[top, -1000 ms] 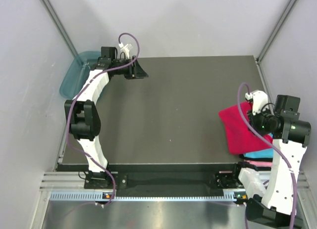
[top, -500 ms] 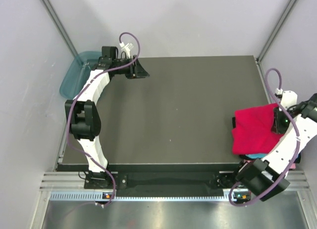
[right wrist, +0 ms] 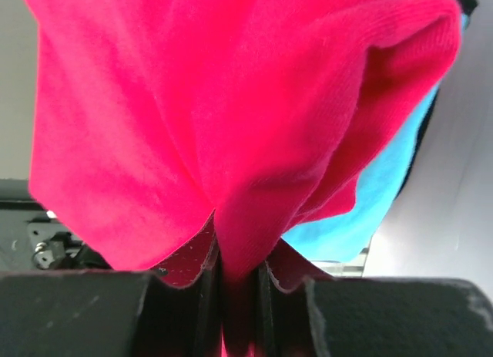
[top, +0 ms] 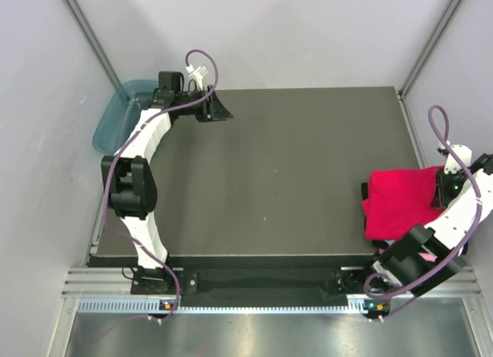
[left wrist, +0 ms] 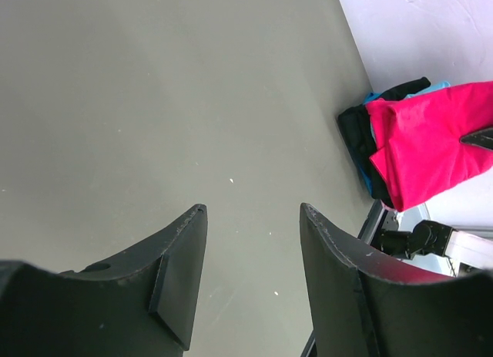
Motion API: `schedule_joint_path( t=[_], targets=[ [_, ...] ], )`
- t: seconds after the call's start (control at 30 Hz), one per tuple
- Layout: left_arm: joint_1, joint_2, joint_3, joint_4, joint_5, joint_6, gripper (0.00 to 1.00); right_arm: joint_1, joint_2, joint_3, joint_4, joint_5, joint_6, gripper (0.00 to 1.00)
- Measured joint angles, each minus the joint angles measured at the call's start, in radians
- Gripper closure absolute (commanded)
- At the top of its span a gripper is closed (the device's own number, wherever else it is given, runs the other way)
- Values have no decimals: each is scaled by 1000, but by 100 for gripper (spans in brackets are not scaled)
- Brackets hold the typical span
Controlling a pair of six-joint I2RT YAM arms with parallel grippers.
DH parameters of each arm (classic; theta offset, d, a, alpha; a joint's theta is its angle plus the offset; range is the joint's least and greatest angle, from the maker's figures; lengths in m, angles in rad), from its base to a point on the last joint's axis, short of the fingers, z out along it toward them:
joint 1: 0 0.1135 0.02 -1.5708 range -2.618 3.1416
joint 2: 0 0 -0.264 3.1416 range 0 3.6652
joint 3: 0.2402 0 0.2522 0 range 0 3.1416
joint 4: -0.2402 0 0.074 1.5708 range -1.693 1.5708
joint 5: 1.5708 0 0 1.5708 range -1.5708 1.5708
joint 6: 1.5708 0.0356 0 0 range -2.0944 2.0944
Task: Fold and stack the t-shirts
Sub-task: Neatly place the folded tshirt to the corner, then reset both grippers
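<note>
While the left gripper (left wrist: 253, 218) hangs idle with its jaws half open over the far left corner of the bench (top: 293, 180), just beside the teal tub (top: 115, 118), all the work is on the other side. The right gripper (right wrist: 237, 268) is clenched on a bunched fold of the red t-shirt (top: 400, 199). In the wrist view the cloth is squeezed between its fingers and balloons out above them. That shirt lies folded against the bench's right edge, toward the near right corner. It sits on top of a cyan t-shirt (right wrist: 385, 195) whose edge peeks out beneath it, and a dark cloth (left wrist: 356, 133) shows at the pile's inner side. I can just make out a pink shirt from here. To my eye this is the stacking step, with the red shirt going onto the pile. The next move, I'd judge, calls for lowering the pinched edge flat, letting go without dragging the fold open, and leaving red squared over cyan.
</note>
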Motion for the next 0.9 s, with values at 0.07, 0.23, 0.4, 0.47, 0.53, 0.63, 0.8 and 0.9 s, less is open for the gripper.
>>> schedule_joint_path(
  t=[0.07, 0.23, 0.4, 0.47, 0.53, 0.63, 0.8, 0.9],
  targets=[
    [-3, 0, 0, 0, 0, 0, 44, -4, 17, 5, 18, 9, 0, 100],
    [-11, 0, -7, 0, -1, 2, 44, -11, 63, 33, 66, 30, 1, 100],
    [-16, 0, -13, 0, -5, 9, 44, -12, 97, 38, 111, 45, 5, 100],
    [-16, 0, -13, -1, -7, 11, 43, -12, 100, 38, 120, 48, 11, 99],
    [-16, 0, -13, -1, -10, 13, 43, -12, 100, 38, 129, 55, 19, 70],
    [-16, 0, -13, -1, -16, 13, 43, -13, 87, 38, 163, 74, 39, 48],
    [-16, 0, -13, -2, -31, 23, 43, 15, -76, 55, 287, 81, 72, 17],
    [-23, -5, -12, -12, -75, 56, 43, 116, -250, 65, 370, 69, 101, 1]
  ],
)
